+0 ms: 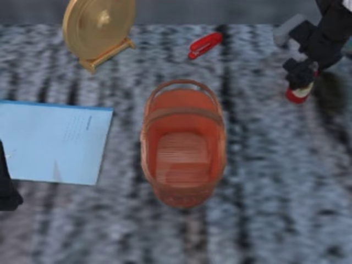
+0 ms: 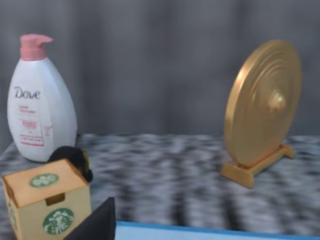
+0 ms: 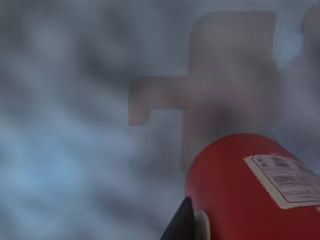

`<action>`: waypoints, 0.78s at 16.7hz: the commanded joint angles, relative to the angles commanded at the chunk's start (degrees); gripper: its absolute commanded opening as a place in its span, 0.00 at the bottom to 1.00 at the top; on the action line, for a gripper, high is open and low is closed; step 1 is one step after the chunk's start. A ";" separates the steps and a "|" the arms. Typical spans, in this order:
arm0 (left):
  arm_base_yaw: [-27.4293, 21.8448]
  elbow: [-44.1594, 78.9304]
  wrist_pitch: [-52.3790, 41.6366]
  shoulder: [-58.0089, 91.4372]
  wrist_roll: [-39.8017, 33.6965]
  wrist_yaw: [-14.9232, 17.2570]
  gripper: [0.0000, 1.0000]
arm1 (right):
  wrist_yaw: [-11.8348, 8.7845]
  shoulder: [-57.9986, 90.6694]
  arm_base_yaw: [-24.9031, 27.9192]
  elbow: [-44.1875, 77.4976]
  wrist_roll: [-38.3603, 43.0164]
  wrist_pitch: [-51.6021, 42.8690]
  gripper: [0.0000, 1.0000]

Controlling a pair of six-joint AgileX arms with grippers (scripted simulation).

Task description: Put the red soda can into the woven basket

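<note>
Sitting under right claw [image 1: 301, 77]: red soda can [image 1: 297, 94]

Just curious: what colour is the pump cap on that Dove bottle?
Pink, atop the white Dove bottle; the left wrist view shows it best.

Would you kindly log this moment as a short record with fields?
can: red can at the table's right, far side, under the right pincer
right pincer: at the can; closure unclear
basket: basket mid-table, empty, apart from the can
left arm: parked at the left edge
other items: blue sheet, golden disc, stapler
step status: can not yet in basket
</note>
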 joint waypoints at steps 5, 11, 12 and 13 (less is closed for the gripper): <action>0.00 0.00 0.00 0.00 0.00 0.00 1.00 | -10.65 -4.58 2.42 -10.44 6.75 20.95 0.00; 0.00 0.00 0.00 0.00 0.00 0.00 1.00 | -28.35 -13.75 6.42 -28.36 18.03 58.08 0.00; 0.00 0.00 0.00 0.00 0.00 0.00 1.00 | -31.43 -15.52 7.13 -31.60 20.01 64.48 0.00; 0.00 0.00 0.00 0.00 0.00 0.00 1.00 | -34.48 -17.30 7.84 -34.85 21.97 70.73 0.00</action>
